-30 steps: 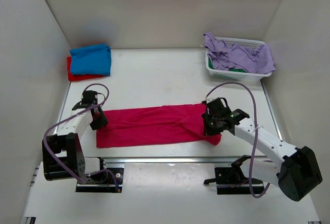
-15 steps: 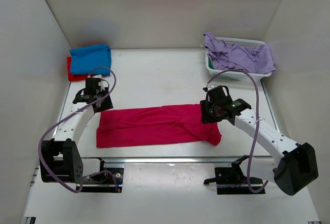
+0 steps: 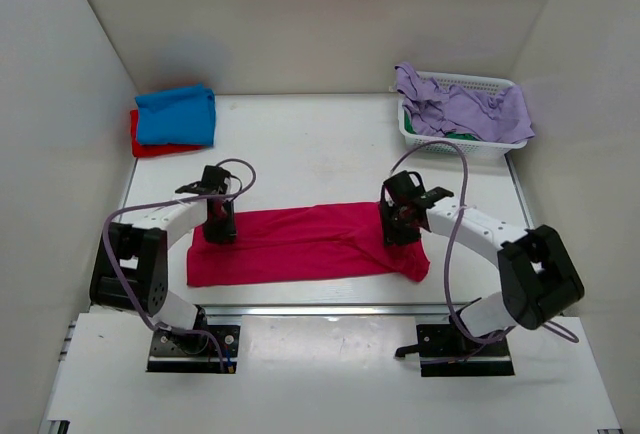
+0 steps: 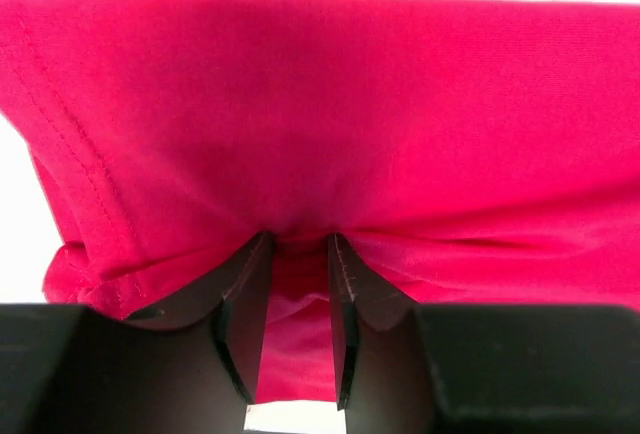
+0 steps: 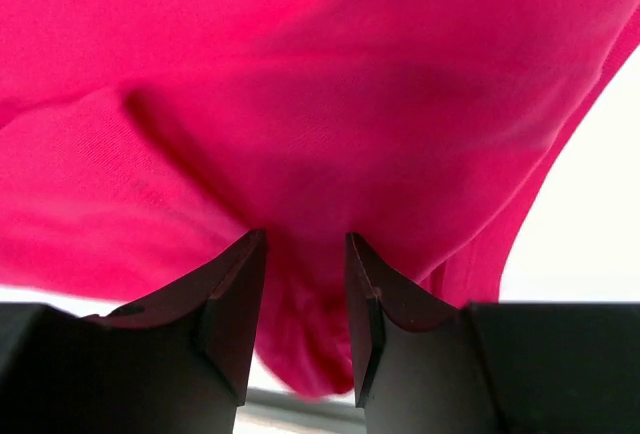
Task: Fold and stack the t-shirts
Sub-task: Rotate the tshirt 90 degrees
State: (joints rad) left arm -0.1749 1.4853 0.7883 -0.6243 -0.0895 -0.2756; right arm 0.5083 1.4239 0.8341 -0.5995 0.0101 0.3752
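Here the crimson-pink t-shirt (image 3: 300, 246) lies as a long band across the near side of the table (image 3: 300, 144), the left fingers (image 3: 221, 226) and right fingers (image 3: 397, 226) each narrowly parted astride a pucker well in from its far edge, one near either end.

White slatted plastic basket (image 3: 440, 140) sits at far right corner of white table (image 3: 300, 154), near right wall (image 3: 590, 104); metal rail (image 3: 320, 309) along near edge.
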